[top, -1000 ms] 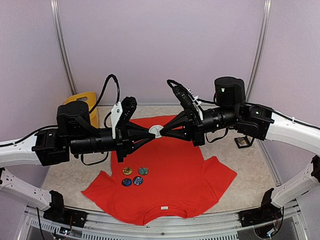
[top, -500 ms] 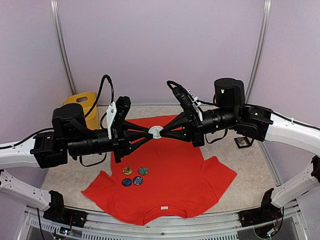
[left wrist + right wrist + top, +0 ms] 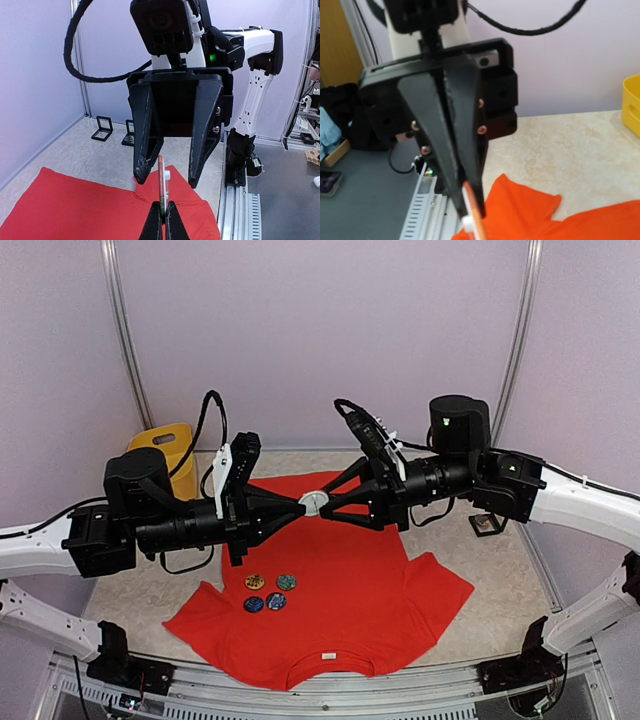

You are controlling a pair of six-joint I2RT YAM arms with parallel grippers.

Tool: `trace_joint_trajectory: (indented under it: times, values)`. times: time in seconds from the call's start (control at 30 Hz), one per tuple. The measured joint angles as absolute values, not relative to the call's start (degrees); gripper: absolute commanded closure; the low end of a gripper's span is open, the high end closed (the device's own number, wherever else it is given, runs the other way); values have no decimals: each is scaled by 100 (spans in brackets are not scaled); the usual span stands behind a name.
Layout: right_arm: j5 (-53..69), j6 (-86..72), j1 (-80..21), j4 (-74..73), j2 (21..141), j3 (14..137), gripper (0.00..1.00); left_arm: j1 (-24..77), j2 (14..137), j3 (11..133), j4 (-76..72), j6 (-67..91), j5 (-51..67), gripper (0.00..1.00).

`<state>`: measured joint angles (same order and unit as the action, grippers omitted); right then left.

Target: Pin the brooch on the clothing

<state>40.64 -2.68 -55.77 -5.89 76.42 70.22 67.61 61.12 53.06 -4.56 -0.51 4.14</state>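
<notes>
Moved since half a second ago: we are logging the right gripper (image 3: 168,178) with its fingers parted wider than before, while the left arm and the things on the table are keeping their places.

Item 1, brooch (image 3: 313,503): a small round disc, pale-faced from above. In the wrist views it is showing edge-on and orange-red, with a white fitting on one side. It is hanging in the air between the two arms, above the far part of the shirt and not touching it.

Item 2, left gripper (image 3: 163,216): slim black tapered fingers are pressing together, pinching the edge of the brooch nearest them.

Item 3, right gripper: black wedge-shaped fingers are standing spread, one tip on each side of the brooch. We are seeing a gap on both sides, so it is gripping nothing.

Item 4, shirt (image 3: 350,600): bright red-orange, soft and short-sleeved, it is lying flat on the table (image 3: 130,590) beneath both grippers. Its round neck and small white label (image 3: 327,655) are pointing toward the near edge.

Item 5, four round badges (image 3: 286,582): one golden yellow, one green and two dark blue, all patterned, they are lying in a tight cluster on the left part of the shirt.

Item 6, table: a speckled beige, stone-like surface. A yellow tub (image 3: 165,445) is standing at the far left behind the left arm, and a small black frame (image 3: 487,523) is sitting on the table by the right arm.
</notes>
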Motion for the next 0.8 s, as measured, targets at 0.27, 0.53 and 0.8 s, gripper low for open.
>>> trace_joint_trajectory:
  times: [0.27, 0.53, 0.8]
  values:
    - [3983, -392, -5577, -521, 7760, 7022, 67, 6766, 6029, 5264, -554, -58, 554, 100]
    - [4014, -416, -5577, -425, 7767, 7022, 62, 6768, 6031, 5264, -569, -78, 681, 100]
    - [4058, -397, -5577, -429, 7780, 7026, 68, 6768, 6034, 5264, -548, -217, 714, 100]
